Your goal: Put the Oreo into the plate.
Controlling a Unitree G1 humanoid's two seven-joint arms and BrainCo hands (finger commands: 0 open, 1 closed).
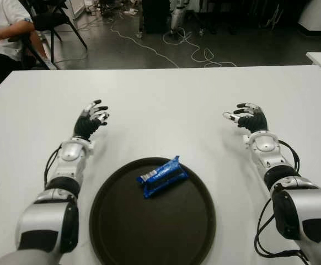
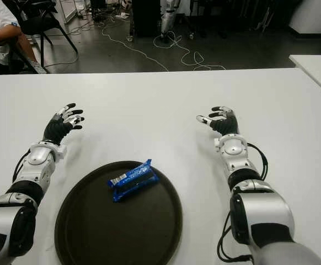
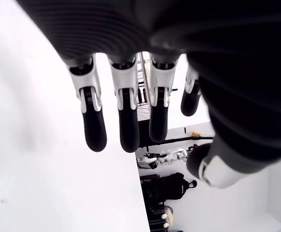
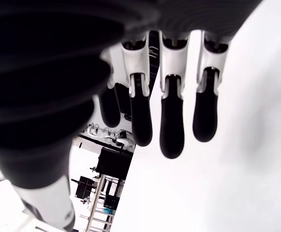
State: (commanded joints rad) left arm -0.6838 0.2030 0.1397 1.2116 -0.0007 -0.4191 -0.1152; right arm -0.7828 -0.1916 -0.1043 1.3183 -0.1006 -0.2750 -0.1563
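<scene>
While the round, dark brown plate sits nearest on the smooth white worktop, the crinkled blue Oreo packet lies inside it toward its far rim. Farther out, the left robot hand and right robot hand flank it, fingers spread, holding nothing. Beyond the worktop, cables trail across the grey floor, and a seated person shows far left.

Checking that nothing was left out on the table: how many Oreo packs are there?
1: the Oreo pack lies on the dark plate, toward its far edge. Both hands hold nothing.
</scene>
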